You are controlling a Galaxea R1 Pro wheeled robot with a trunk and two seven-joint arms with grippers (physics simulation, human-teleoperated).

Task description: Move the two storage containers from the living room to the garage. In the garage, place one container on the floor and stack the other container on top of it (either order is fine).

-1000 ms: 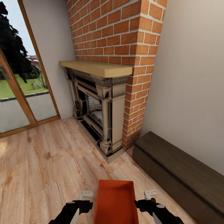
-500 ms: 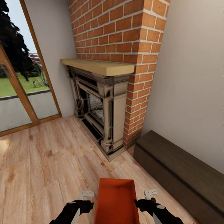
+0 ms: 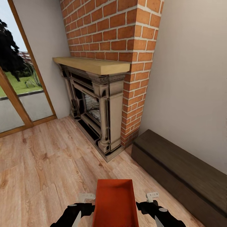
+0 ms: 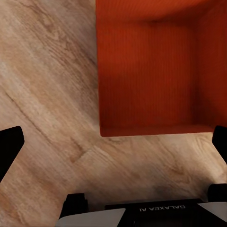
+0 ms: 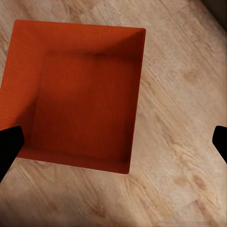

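In the head view, 1 orange-red storage container [image 3: 115,201] (open top, nothing inside) sits between the left gripper [image 3: 85,198] and right gripper [image 3: 152,196], above the light wood plank floor [image 3: 41,164]. Both sets of jaws stand apart, clamped on nothing. Ahead are the brick fireplace [image 3: 104,104] and a long dark low cabinet [image 3: 179,170].

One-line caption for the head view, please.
Orange-red storage container between both arms, facing the brick fireplace and dark low cabinet.

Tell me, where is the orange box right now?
In the head view, the orange box sits low in the middle, between the left gripper and right gripper, above the wooden floor.
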